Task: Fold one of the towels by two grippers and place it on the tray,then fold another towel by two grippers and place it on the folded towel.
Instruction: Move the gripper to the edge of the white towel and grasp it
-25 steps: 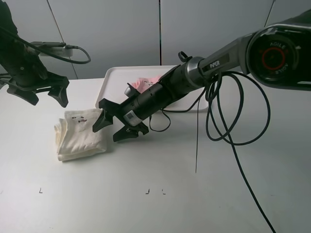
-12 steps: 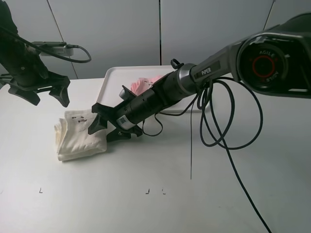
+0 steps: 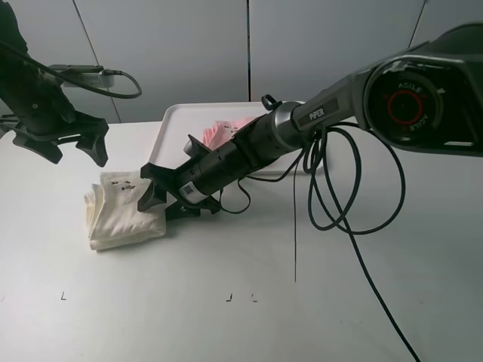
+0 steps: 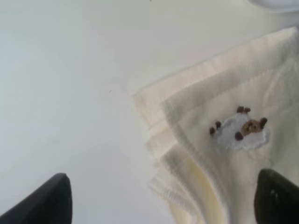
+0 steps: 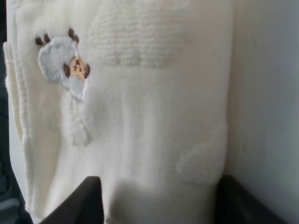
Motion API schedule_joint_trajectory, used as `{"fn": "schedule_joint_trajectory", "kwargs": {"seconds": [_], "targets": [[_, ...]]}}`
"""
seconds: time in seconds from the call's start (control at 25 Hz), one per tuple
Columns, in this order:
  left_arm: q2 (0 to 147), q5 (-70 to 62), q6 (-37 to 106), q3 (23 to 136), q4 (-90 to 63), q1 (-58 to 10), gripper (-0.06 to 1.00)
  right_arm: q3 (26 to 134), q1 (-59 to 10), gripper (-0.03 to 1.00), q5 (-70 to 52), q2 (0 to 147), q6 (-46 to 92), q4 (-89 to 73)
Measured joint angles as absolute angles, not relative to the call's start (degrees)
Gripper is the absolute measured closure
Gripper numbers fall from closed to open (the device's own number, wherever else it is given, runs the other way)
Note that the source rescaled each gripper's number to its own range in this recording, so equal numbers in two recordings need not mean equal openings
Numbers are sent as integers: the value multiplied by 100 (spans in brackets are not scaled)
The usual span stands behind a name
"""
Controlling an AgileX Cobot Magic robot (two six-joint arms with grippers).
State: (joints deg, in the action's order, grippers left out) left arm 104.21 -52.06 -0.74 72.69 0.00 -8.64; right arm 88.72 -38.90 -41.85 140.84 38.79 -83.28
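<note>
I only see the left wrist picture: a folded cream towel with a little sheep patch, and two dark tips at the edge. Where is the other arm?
Observer: The right gripper is down at the cream towel's tray-side edge, with its jaws spread and the towel between them.
Operator: Is there another towel anywhere?
Observer: Yes, a pink towel lies on the white tray behind the cream one. The right arm partly hides it.
Operator: And is my arm touching the cloth?
Observer: It appears not. The left gripper hangs open above the towel's far corner, clear of the fabric.
</note>
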Motion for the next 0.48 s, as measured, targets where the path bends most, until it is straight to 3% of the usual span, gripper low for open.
{"fn": "schedule_joint_trajectory", "kwargs": {"seconds": [0.08, 0.16, 0.2, 0.48], "targets": [[10421, -5206, -47, 7269, 0, -864, -5, 8872, -3915, 54, -4154, 14098, 3967, -8328], [10421, -5206, 0, 7269, 0, -864, -5, 8872, -3952, 82, -4128, 14098, 4084, -8328], [10421, -5206, 0, 7269, 0, -864, -5, 8872, -3958, 89, -4139, 14098, 4159, -8328], [10421, -5206, 0, 7269, 0, -864, -5, 8872, -3963, 89, -4152, 14098, 4272, -8328]]}}
